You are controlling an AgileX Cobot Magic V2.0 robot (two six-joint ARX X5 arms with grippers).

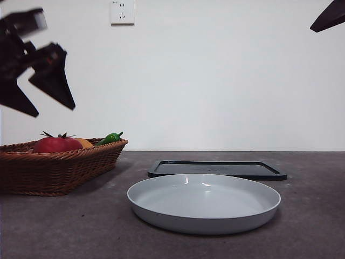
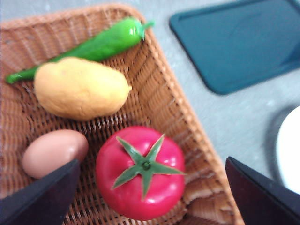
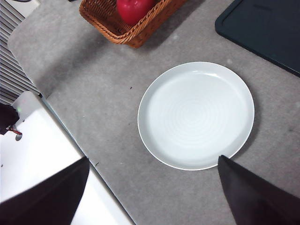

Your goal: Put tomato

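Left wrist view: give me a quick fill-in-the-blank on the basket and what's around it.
1. The tomato lies in the wicker ____.
2. The left end effector hovers over the tomato with jaws ____.
3. The white plate holds ____.
4. The green pepper lies beside the ____ potato.

Missing: basket; open; nothing; yellow

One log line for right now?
left gripper: open above tomato | tomato: in basket | plate: bare | right gripper: open high to the right of plate

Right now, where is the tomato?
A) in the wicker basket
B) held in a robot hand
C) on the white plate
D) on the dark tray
A: the tomato lies in the wicker basket beside an egg, with the open left hand above it and the white plate bare.
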